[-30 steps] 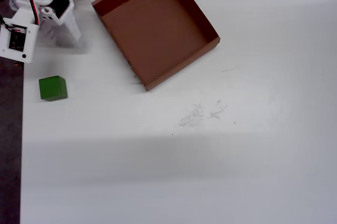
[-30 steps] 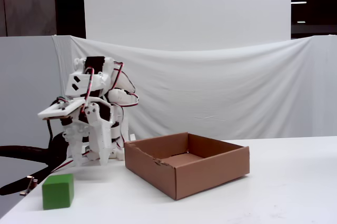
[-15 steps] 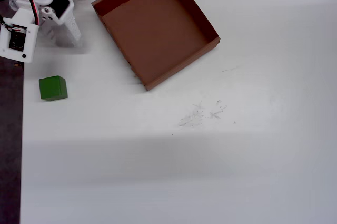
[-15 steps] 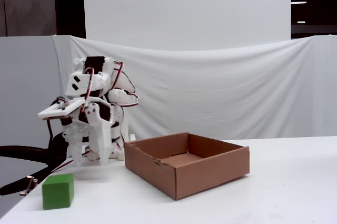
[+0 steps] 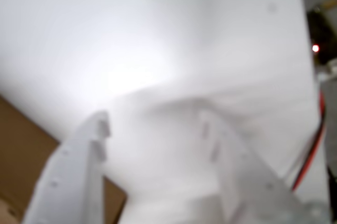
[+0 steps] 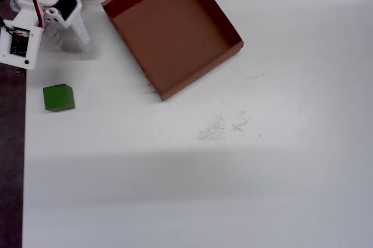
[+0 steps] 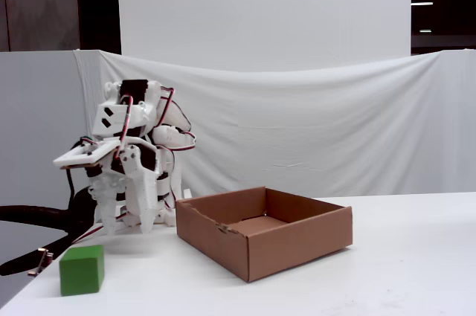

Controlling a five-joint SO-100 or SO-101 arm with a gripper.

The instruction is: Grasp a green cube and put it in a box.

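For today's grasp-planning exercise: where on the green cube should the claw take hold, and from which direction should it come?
Probably from above, closing on two opposite side faces. The green cube sits flat on the white table, clear of the box, so all its sides look free. In the overhead view it lies nearly square to the table's edge, and the claw, open and empty, hangs just beyond it, pointing down.

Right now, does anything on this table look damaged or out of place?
Mostly tidy. The cardboard tray has a ragged, torn edge on its near left wall, and faint scuff marks mar the white table near it.
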